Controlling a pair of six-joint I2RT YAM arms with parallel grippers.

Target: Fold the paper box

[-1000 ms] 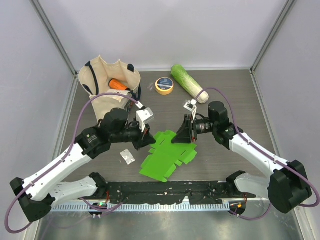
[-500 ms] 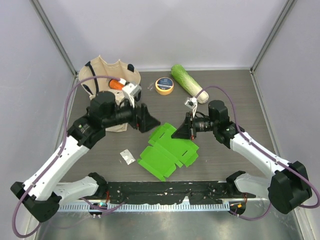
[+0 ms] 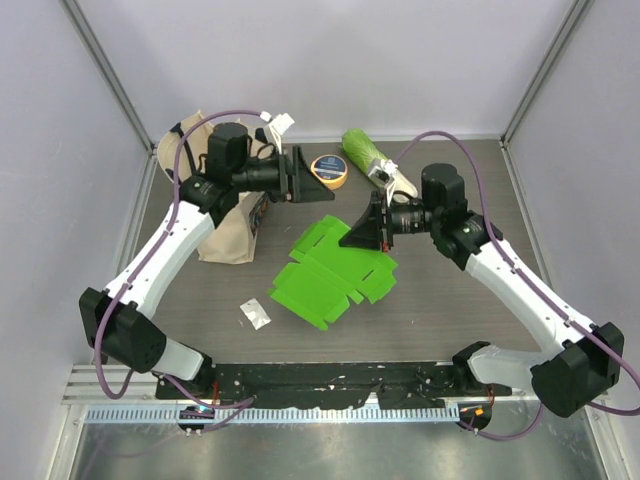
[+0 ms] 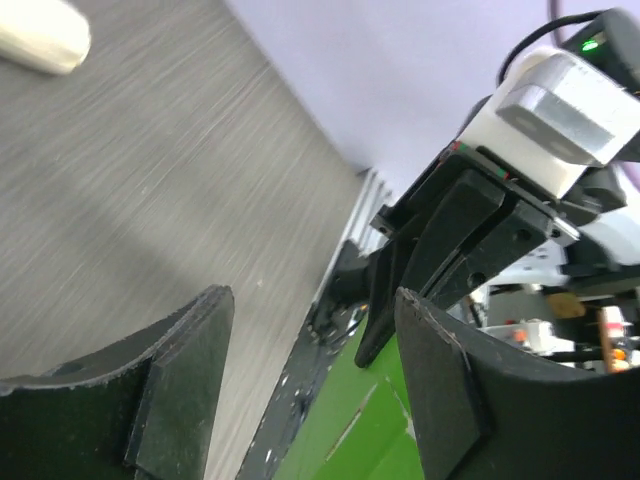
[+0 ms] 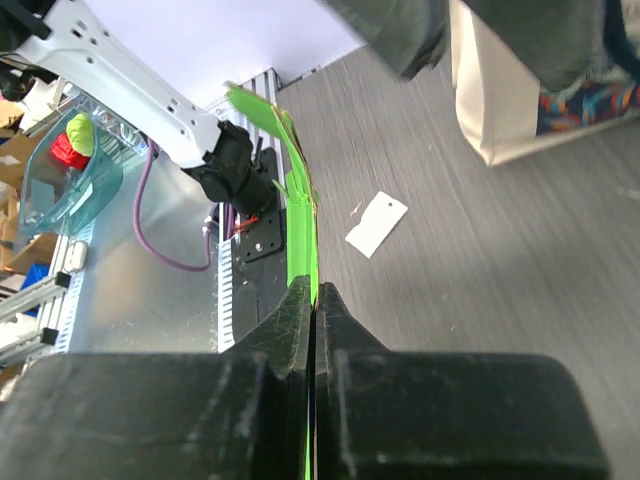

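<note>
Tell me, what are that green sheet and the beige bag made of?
The paper box looks like thin matte card: it is bright green and mostly flat, with crisp crease lines and cut flaps. The bag seems to be soft cream cloth, perhaps canvas, since it slumps and wrinkles on the table.

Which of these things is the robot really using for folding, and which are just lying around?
For the job:
- the paper box, pinched at one edge by the right gripper

Just lying about:
- the cloth bag
- the tape roll
- the cabbage
- the small white card
</note>
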